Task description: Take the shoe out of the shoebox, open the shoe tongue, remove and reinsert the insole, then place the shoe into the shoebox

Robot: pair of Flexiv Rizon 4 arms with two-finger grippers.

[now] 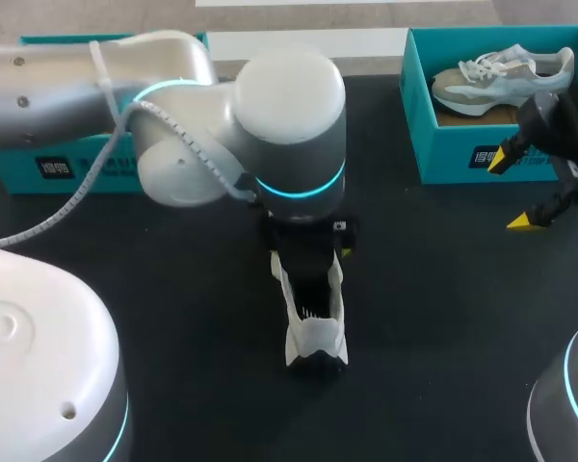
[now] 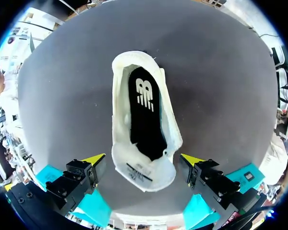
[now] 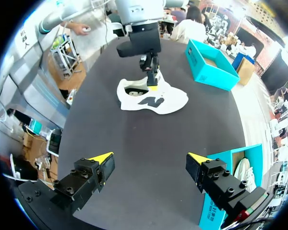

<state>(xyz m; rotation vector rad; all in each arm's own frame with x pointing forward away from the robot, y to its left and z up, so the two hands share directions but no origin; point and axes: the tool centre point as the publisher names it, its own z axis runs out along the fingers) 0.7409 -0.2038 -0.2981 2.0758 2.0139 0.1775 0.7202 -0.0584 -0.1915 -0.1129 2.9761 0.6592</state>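
Observation:
A white shoe point(image 1: 315, 322) stands on the black table point(image 1: 443, 318), heel toward the front edge, its mouth spread wide. Inside it lies a black insole point(image 2: 146, 117) with a white logo. My left gripper point(image 2: 143, 160) hangs open straight above the shoe, one yellow tip on each side of the toe end, touching nothing. In the head view my left arm mostly hides those tips. My right gripper point(image 1: 516, 191) is open and empty at the right, in front of a teal shoebox point(image 1: 453, 154). From the right wrist view the shoe point(image 3: 153, 99) is well ahead of my right gripper point(image 3: 150, 158).
The right teal shoebox holds a second, grey-white shoe point(image 1: 501, 77). Another teal box point(image 1: 67, 166) stands at the back left, mostly behind my left arm. My left arm's bulky joints point(image 1: 289, 125) overhang the table's middle.

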